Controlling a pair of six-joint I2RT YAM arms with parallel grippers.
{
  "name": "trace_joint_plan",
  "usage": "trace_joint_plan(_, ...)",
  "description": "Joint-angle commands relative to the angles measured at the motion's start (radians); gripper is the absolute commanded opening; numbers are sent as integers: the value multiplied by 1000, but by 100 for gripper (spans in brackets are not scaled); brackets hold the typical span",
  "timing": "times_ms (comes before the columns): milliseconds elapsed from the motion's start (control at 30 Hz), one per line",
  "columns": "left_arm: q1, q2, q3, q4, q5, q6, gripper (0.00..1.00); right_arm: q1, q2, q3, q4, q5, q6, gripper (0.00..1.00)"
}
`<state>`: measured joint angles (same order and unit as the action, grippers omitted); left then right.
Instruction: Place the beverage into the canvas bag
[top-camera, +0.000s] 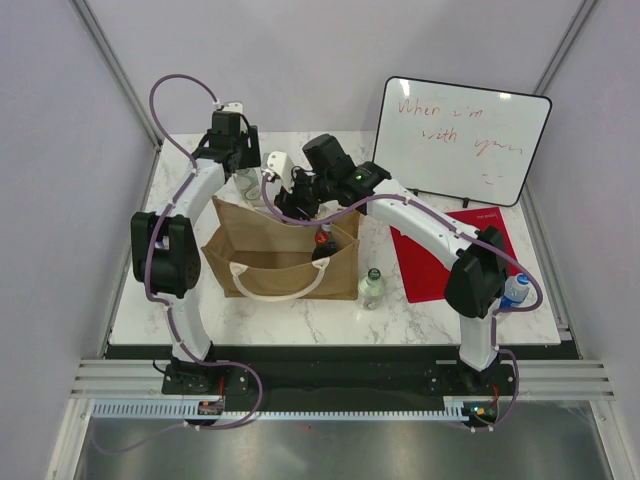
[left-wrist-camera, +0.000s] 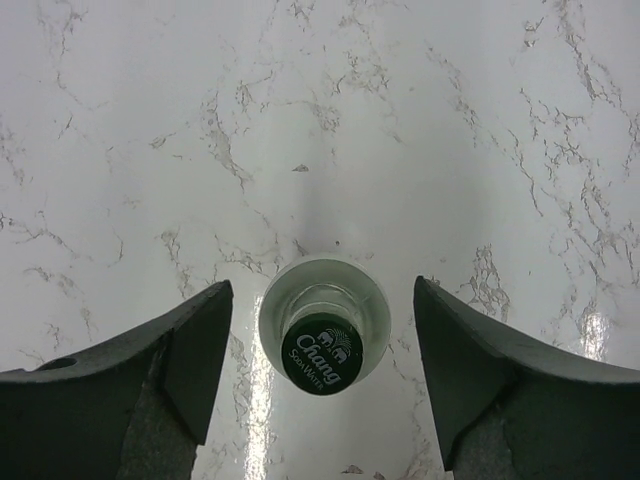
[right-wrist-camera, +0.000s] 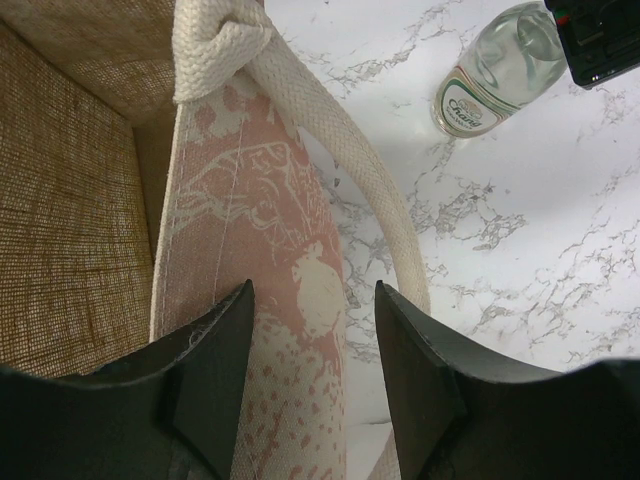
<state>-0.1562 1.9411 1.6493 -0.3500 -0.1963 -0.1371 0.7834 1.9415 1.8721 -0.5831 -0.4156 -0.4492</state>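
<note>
The beverage (left-wrist-camera: 322, 345), a clear glass soda bottle with a dark green cap, stands upright on the marble behind the canvas bag (top-camera: 280, 262). My left gripper (left-wrist-camera: 322, 292) hangs straight above it, open, with a finger on each side and clear of the glass. The same bottle (right-wrist-camera: 495, 70) shows in the right wrist view, and in the top view (top-camera: 247, 186) it stands under the left gripper (top-camera: 243, 165). My right gripper (right-wrist-camera: 312, 288) is open and straddles the bag's back wall (right-wrist-camera: 270, 250) by a white handle (right-wrist-camera: 330, 140). Marble shows between the fabric and the right finger.
A dark bottle with a red cap (top-camera: 323, 243) stands inside the bag. Another clear green-capped bottle (top-camera: 371, 287) stands on the marble right of the bag. A red mat (top-camera: 475, 235), a blue-capped bottle (top-camera: 515, 290) and a whiteboard (top-camera: 463, 140) lie to the right.
</note>
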Motion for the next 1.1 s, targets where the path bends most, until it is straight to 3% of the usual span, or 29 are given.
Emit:
trace_joint_plan(0, 6, -37, 30, 12, -8, -4, 77, 13, -7, 18, -9, -71, 10, 60)
trace_joint_plan(267, 1, -45, -46, 52, -11, -9, 70, 5, -12, 24, -11, -86, 15, 60)
trace_joint_plan(467, 1, -57, -75, 98, -29, 13, 56, 4, -7, 22, -4, -104, 23, 60)
trace_joint_plan(633, 1, -64, -69, 98, -52, 22, 19, 4, -7, 24, 0, -100, 29, 60)
trace_joint_plan(767, 1, -83, -59, 92, -64, 31, 2, 5, -4, 24, 2, -101, 32, 60)
trace_joint_plan(1067, 1, -126, -28, 72, -104, 63, 2, 5, -16, 22, 2, -92, 32, 60)
